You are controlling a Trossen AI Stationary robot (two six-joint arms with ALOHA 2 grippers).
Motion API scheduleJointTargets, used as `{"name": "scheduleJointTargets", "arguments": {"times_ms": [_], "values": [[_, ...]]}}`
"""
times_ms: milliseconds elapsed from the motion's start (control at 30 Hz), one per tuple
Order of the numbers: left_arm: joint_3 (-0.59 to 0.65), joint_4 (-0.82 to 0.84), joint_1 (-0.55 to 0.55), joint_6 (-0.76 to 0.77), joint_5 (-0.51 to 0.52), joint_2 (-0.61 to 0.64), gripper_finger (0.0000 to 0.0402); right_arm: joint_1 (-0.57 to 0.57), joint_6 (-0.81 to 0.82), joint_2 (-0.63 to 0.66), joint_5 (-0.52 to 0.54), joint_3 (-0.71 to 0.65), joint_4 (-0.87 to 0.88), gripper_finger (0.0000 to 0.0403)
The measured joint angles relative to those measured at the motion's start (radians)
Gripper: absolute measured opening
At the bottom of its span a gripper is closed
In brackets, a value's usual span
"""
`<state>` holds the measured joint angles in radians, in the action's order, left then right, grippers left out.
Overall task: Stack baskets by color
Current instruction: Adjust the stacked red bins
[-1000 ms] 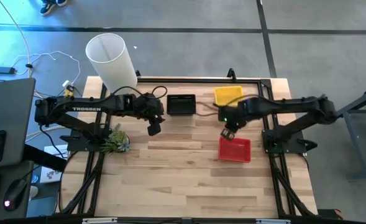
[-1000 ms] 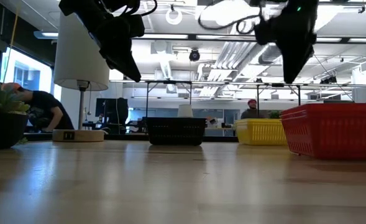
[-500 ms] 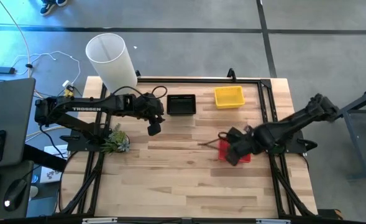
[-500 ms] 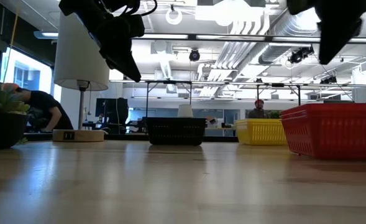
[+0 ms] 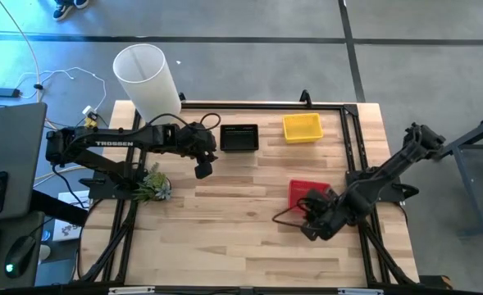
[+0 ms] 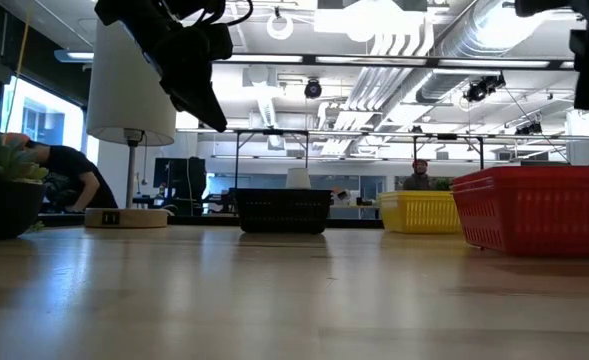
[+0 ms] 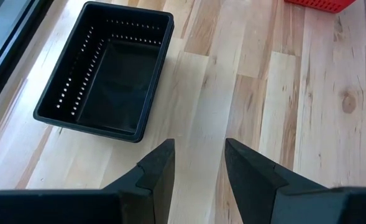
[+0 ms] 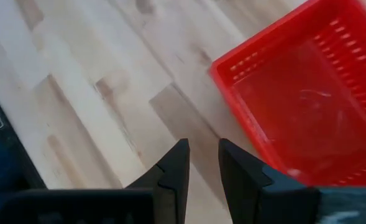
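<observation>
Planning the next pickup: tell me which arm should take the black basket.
Left, probably. The left gripper hangs with jaws open just beside the black basket, which shows at the upper left of its wrist view. The right gripper sits far off, beyond the red basket.

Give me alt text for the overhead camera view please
Seen from above, a wooden table holds a black basket, a yellow basket and a red basket. The right tool hovers empty beside the red one; the left tool hangs open near the black one.
</observation>
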<state>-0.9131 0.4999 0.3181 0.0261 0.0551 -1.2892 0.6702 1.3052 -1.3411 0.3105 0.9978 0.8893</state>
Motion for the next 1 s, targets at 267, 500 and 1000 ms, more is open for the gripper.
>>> {"name": "scheduleJointTargets", "arguments": {"times_ms": [267, 500, 1000], "values": [[0.000, 0.000, 0.000, -0.003, 0.000, 0.000, 0.0129, 0.015, 0.080, 0.000, -0.069, -0.096, -0.122, 0.0075], [0.000, 0.000, 0.000, -0.003, 0.000, 0.000, 0.0129, 0.044, 0.155, -0.001, -0.155, -0.159, -0.203, 0.0075], [0.000, -0.001, 0.000, -0.003, 0.000, 0.000, 0.0129, -0.019, 0.216, -0.001, -0.094, -0.266, -0.130, 0.0075]]}}
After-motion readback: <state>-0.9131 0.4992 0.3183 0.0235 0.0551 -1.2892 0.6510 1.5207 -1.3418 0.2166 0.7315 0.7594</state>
